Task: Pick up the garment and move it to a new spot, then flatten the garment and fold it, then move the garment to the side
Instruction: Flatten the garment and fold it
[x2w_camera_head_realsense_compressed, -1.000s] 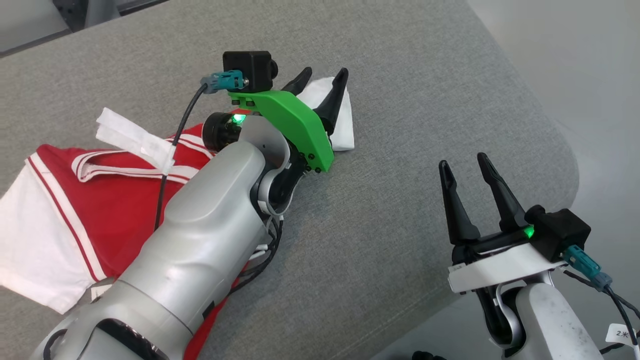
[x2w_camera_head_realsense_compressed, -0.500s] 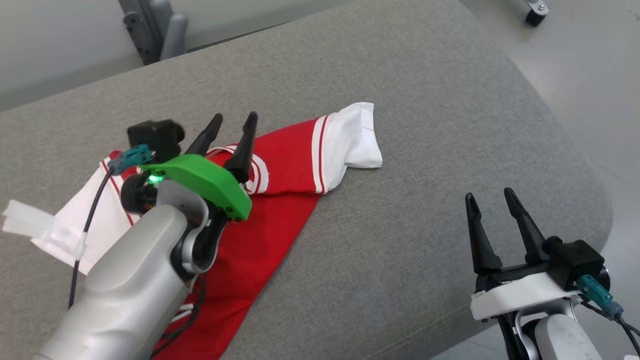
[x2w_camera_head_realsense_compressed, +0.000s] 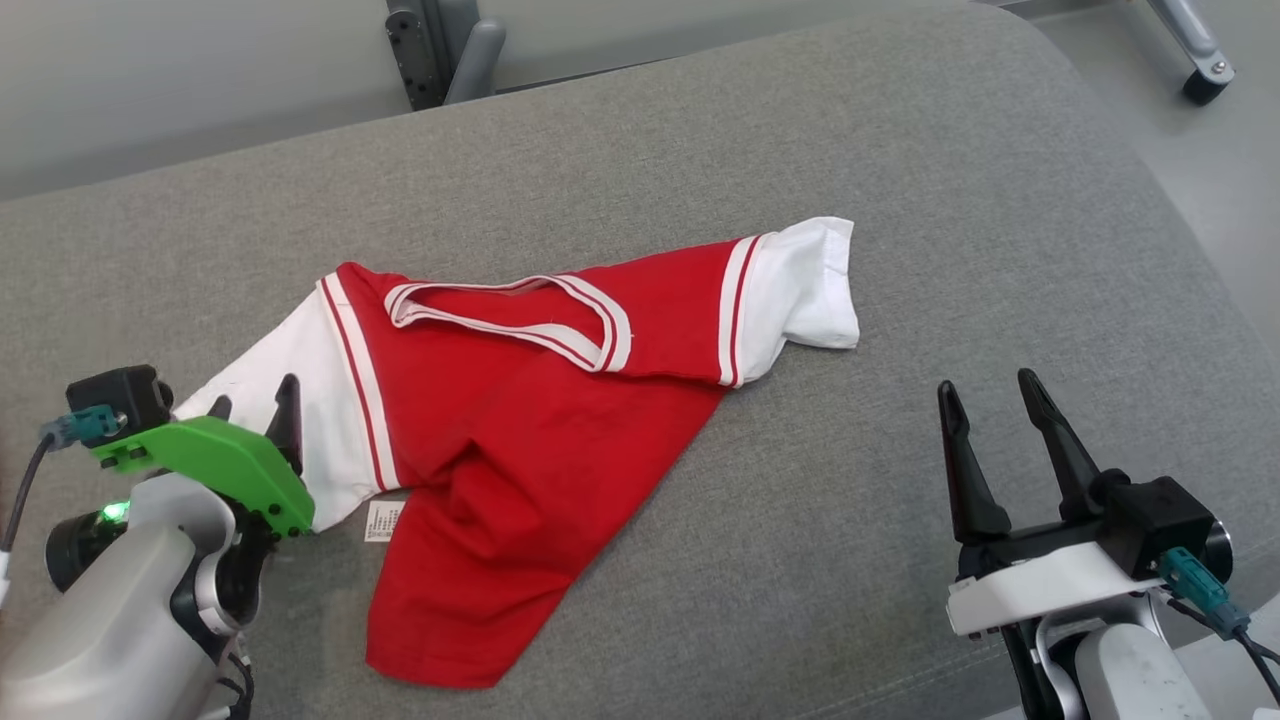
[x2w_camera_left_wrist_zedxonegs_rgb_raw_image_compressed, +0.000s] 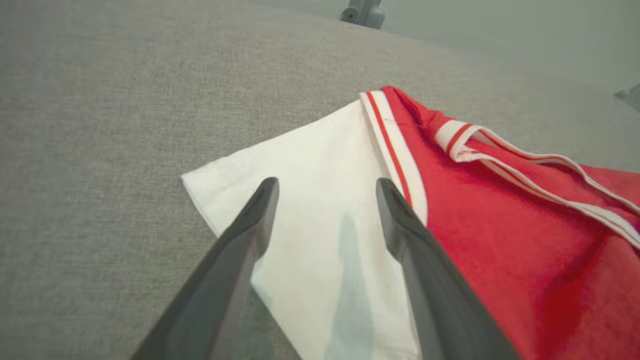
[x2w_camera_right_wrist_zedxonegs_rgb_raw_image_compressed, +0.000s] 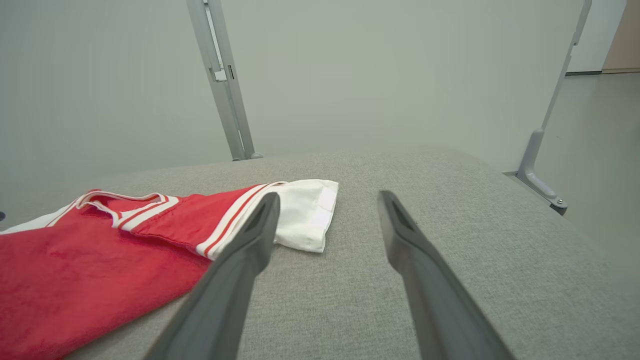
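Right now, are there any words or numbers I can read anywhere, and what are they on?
Small white label at the edge of the red and white garment: it has tiny printing, too small to read.
No other words, brands, numbers or signs can be read in these pictures.

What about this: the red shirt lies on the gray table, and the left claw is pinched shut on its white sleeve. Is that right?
Not quite. The left claw is open, not pinched shut: the left wrist view shows its two fingers spread apart over the white sleeve, gripping nothing. The red shirt does lie on the gray table.
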